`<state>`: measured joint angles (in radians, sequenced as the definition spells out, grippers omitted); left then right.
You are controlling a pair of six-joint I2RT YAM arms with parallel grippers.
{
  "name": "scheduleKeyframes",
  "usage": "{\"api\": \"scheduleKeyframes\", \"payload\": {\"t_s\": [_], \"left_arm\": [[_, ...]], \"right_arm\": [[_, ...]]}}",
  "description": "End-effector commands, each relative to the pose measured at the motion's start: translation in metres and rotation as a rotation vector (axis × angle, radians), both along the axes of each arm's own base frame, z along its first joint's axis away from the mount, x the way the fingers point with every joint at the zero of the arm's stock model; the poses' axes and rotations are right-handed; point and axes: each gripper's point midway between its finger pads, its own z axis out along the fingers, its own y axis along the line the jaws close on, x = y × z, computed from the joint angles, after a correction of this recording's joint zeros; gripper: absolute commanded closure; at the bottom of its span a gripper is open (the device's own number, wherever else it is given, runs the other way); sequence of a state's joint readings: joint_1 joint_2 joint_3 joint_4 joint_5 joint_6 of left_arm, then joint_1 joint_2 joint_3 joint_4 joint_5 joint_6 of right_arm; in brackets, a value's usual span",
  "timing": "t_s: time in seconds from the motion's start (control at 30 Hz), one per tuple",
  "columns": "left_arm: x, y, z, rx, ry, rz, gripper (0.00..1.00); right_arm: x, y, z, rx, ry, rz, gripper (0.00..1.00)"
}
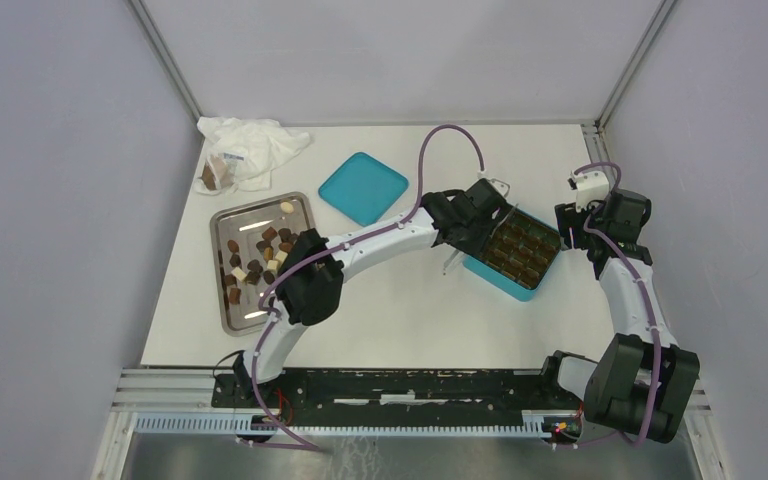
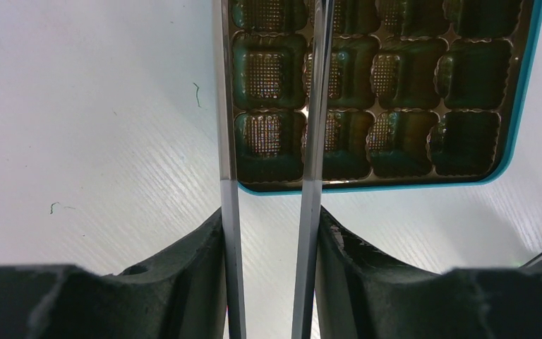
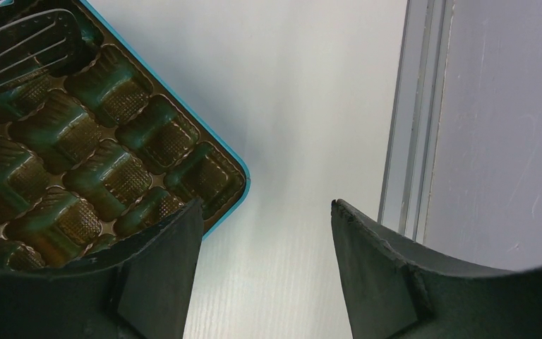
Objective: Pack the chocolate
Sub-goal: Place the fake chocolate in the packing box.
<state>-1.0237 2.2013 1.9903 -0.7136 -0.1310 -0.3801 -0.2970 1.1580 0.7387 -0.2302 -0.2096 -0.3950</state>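
- The left gripper [image 2: 269, 215] is clamped on a pair of thin metal tongs [image 2: 312, 141], its black fingers pressed against the outside of both blades. The blades stand apart over the teal box [image 2: 519, 106]. Nothing shows between them, though their tips run out of the wrist view.
- The right gripper [image 3: 265, 212] hangs released and empty just beside the box's far corner.
- The chocolate [image 1: 260, 258] lies well apart from the box — a loose scatter of dark, light brown and cream pieces on the steel tray [image 1: 222, 310] at the left of the desk [image 1: 390, 310]. The moulded cells of the box that show look empty.
- Handling, as I judge it: each piece is light and rigid but easily scuffed or cracked, and smooth steel blades may slip on it — so a gentle squeeze only.
- Best hold: across two flat opposite sides of a cube, or across a disc's rim, low on the piece, choosing an outlier clear of its neighbours.
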Motion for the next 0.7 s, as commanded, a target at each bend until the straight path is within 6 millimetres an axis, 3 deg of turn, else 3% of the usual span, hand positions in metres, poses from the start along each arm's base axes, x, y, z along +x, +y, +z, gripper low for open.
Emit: {"api": "scheduleKeyframes", "payload": {"t_s": [0.0, 0.17, 0.43, 0.67], "left_arm": [[0.007, -0.011, 0.022, -0.033, -0.063, -0.027, 0.51], [0.007, -0.011, 0.031, -0.046, -0.075, -0.025, 0.52], [-0.001, -0.009, 0.074, -0.171, -0.115, -0.027, 0.57], [-0.004, 0.035, 0.108, -0.208, -0.172, 0.026, 0.57]], "right_arm": [[0.010, -0.002, 0.030, -0.025, -0.079, 0.017, 0.28], [0.010, -0.002, 0.029, -0.025, -0.077, 0.018, 0.28], [0.010, 0.004, 0.030, -0.011, -0.080, 0.047, 0.28], [0.007, 0.029, 0.040, 0.017, -0.131, 0.190, 0.27]]}}
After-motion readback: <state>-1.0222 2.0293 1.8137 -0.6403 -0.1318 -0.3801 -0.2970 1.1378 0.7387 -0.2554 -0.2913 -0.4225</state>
